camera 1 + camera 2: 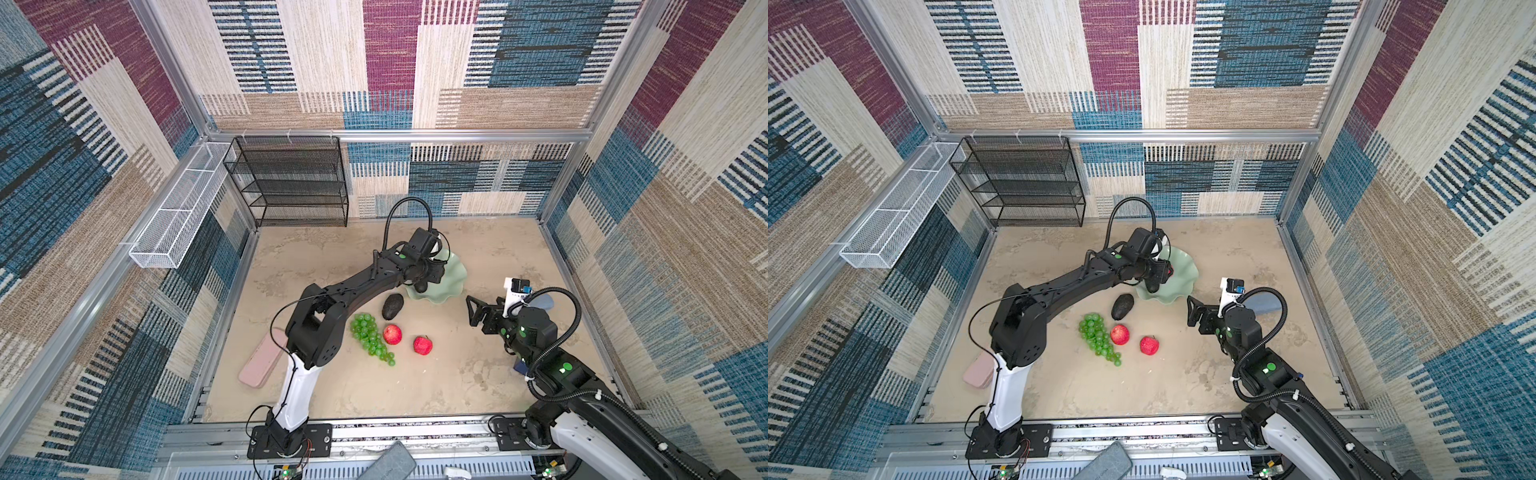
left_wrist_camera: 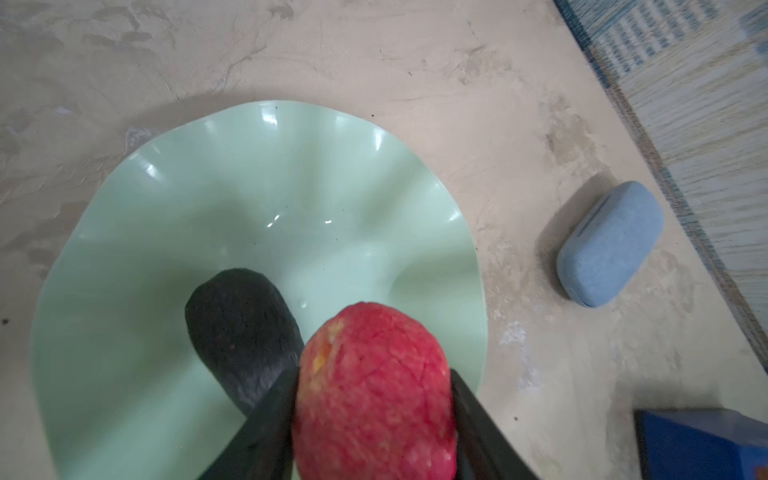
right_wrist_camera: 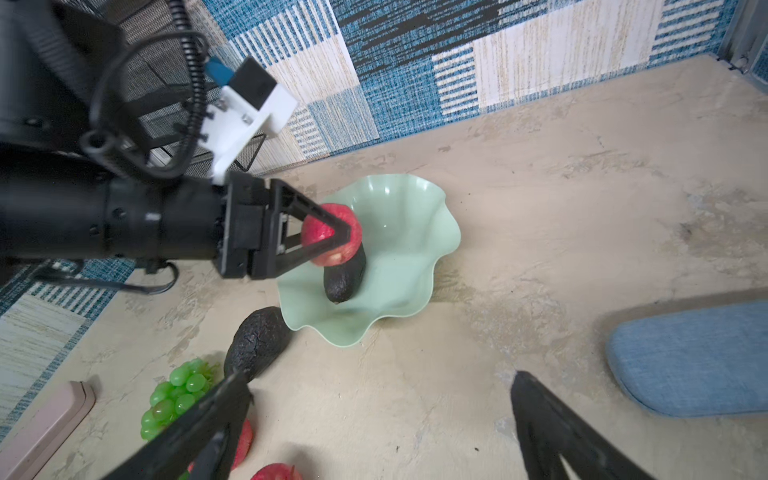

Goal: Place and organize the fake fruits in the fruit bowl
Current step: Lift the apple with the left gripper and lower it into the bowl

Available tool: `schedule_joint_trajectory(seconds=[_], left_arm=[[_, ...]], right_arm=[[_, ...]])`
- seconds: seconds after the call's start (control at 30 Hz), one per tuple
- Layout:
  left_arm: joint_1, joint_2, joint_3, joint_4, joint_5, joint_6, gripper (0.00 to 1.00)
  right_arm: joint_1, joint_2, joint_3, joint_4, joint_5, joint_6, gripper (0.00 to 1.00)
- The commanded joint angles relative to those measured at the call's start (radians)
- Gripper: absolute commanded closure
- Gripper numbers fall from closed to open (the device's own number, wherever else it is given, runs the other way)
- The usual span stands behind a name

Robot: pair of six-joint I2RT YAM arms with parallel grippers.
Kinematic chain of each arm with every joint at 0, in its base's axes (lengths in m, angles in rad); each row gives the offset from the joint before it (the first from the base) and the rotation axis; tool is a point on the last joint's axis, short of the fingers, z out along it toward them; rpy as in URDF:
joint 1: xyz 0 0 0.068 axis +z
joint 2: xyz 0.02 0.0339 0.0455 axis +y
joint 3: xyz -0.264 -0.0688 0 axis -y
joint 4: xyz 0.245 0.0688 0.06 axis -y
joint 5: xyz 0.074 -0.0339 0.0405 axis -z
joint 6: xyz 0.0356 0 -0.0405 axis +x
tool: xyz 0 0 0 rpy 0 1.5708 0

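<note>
Holding an apple (image 2: 374,390) clenched in your left gripper (image 3: 332,237) over the bowl (image 2: 124,199), close by the avocado (image 2: 241,324) inside it, you are mid-placement; next, lower it, then release. Your right gripper (image 1: 473,311) hangs spread, empty, right of the bowl.

The beige tabletop (image 1: 374,395) carries the fruit bowl (image 1: 456,269) far centre; nearer, avocado (image 1: 392,306), grapes (image 1: 366,333), left apple (image 1: 392,335), right apple (image 1: 422,345); pink case (image 1: 262,362) left, blue case (image 1: 545,301) right.
</note>
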Motion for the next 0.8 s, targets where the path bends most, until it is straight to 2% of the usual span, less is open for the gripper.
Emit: schedule_joint_trajectory(seconds=[0.0, 0.17, 0.43, 0.77], left_arm=[[0.005, 0.082, 0.095, -0.057, 0.016, 0.045, 0.47], [0.008, 0.196, 0.214, -0.119, -0.036, 0.036, 0.47], [0.01, 0.313, 0.348, -0.211, -0.057, 0.01, 0.42], [0.01, 0.295, 0.367, -0.226, -0.031, -0.05, 0.35]], right_arm=[[0.0, 0.006, -0.002, 0.008, -0.007, 0.014, 0.0], [0.0, 0.022, -0.005, 0.022, -0.015, 0.008, 0.0], [0.0, 0.033, -0.001, 0.032, -0.014, -0.002, 0.0], [0.002, 0.05, 0.011, 0.006, -0.003, -0.003, 0.0]])
